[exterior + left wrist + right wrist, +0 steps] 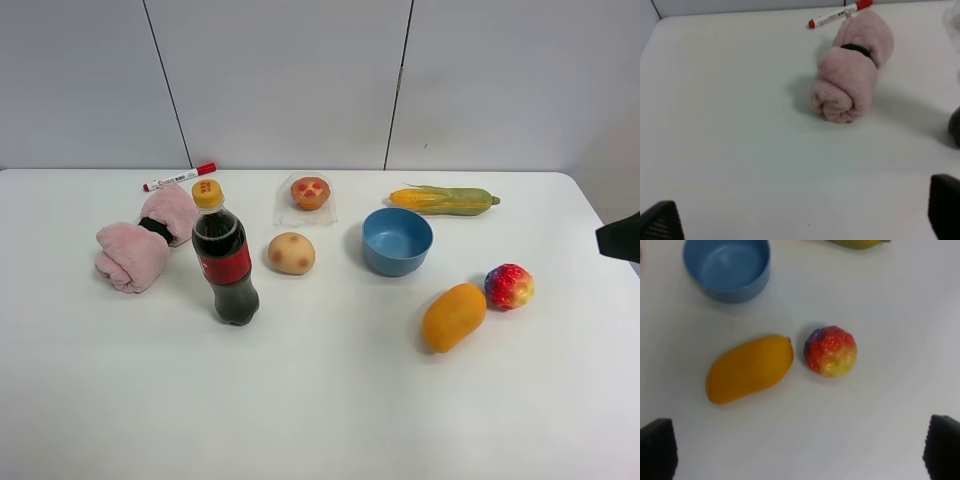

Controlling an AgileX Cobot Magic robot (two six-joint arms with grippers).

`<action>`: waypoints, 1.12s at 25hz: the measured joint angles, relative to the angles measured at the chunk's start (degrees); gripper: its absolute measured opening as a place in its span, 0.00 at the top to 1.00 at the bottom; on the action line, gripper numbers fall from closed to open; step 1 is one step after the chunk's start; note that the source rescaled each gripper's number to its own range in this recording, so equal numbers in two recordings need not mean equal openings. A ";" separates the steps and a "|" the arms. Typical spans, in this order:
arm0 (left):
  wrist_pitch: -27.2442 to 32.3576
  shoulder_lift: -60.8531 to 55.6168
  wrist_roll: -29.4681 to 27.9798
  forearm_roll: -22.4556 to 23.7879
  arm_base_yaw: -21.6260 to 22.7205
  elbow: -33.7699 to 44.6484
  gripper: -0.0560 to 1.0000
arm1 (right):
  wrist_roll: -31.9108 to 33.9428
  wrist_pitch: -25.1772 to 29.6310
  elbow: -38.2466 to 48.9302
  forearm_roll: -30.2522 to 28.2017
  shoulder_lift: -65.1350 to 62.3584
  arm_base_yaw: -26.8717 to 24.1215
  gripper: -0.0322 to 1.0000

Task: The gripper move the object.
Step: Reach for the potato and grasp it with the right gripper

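Observation:
The object, a small round tan potato-like ball with reddish-brown spots (291,253), lies on the white table between the cola bottle (225,260) and the blue bowl (397,241). It shows in neither wrist view. My right gripper (800,447) is open and empty, above the orange mango (749,368) and a red-yellow strawberry-like ball (830,351); only a dark part of it shows at the right edge of the high view (620,238). My left gripper (802,215) is open and empty, facing a rolled pink towel (850,85); it is out of the high view.
An orange muffin with red dots (310,192) lies in a clear wrapper behind the potato. A corn cob (443,200) lies behind the bowl. A red-capped marker (180,177) lies behind the pink towel (145,238). The table's (320,400) front half is bare.

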 joint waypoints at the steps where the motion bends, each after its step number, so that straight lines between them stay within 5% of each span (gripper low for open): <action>1: 0.00 0.00 0.00 0.00 0.00 0.00 0.00 | -0.05 0.00 -0.05 0.31 1.42 0.00 0.00; 14: 0.00 0.00 0.00 0.00 0.00 0.00 0.00 | -2.75 -3.59 -0.17 3.22 10.49 0.36 0.00; 28: 0.00 0.00 0.00 0.00 0.00 0.00 0.00 | -5.42 -17.17 -2.89 0.08 26.74 22.15 0.00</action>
